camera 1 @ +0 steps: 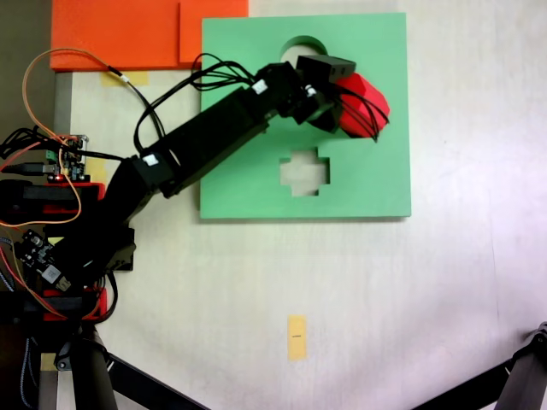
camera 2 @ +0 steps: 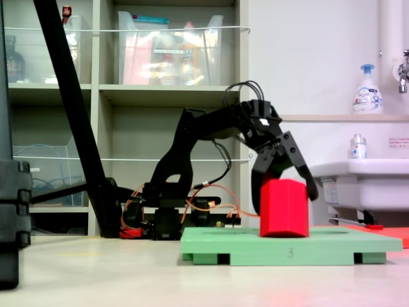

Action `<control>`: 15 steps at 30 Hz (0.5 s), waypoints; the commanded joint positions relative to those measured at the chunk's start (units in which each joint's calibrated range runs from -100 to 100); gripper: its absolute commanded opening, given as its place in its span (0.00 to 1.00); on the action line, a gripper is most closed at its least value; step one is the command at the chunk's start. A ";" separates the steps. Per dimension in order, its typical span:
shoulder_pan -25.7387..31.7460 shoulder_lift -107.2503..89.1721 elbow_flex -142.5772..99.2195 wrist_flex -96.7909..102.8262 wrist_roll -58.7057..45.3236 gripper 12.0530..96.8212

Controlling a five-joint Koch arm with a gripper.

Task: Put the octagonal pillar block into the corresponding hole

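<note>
Both fixed views show the pincer spread astride the octagonal pillar block, seemingly standing on the green foam board.

A pale, off-white table top carries everything; a small yellow tape strip lies near its front edge, and an orange foam sheet sits at its far left corner in a fixed view. Behind stands a grey shelving unit holding clear plastic bins; at right, a white wall, a white sink, and a soap dispenser bottle on a ledge; lighting is soft and even.
</note>
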 commanded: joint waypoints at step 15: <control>-0.78 10.60 10.84 2.96 -3.91 0.19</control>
